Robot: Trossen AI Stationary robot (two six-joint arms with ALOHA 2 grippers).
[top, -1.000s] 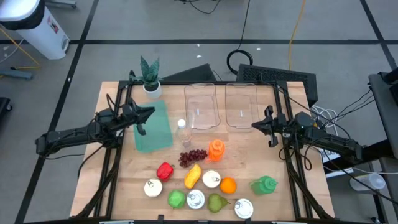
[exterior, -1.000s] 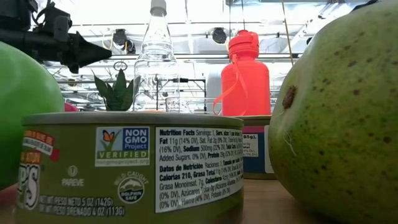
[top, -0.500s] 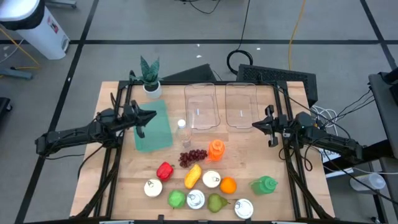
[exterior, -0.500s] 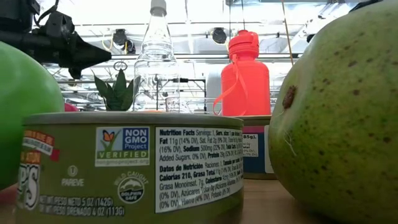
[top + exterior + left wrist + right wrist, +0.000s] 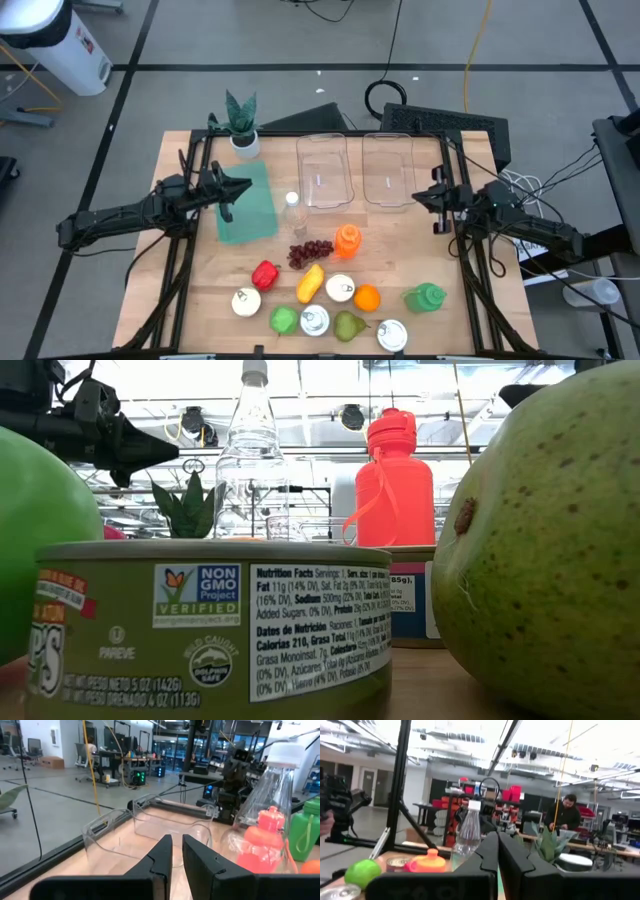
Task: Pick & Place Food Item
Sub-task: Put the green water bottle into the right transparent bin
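Observation:
The food lies in a cluster at the near middle of the table: dark grapes [image 5: 311, 252], a red pepper [image 5: 264, 273], a yellow piece [image 5: 311, 283], an orange [image 5: 367, 297], a green apple [image 5: 285, 320], a pear [image 5: 348, 325] and several cans [image 5: 315, 320]. Two clear bins [image 5: 322, 170] [image 5: 388, 168] stand at the far middle. My left gripper [image 5: 245, 185] hovers slightly open over a teal cloth [image 5: 248, 210], pointing right; its fingers [image 5: 162, 855] show only a narrow slit. My right gripper [image 5: 418, 197] hovers shut beside the right bin, pointing left. Both hold nothing.
An orange bottle [image 5: 347, 240], a clear bottle [image 5: 293, 212] and a green bottle [image 5: 428, 297] stand among the food. A potted plant [image 5: 241, 125] sits at the far left corner. Bare wood shows at the table's left and right sides. A person [image 5: 565, 812] stands in the room beyond.
My right gripper has risen a little, staying shut and empty. The objects on the table have not moved.

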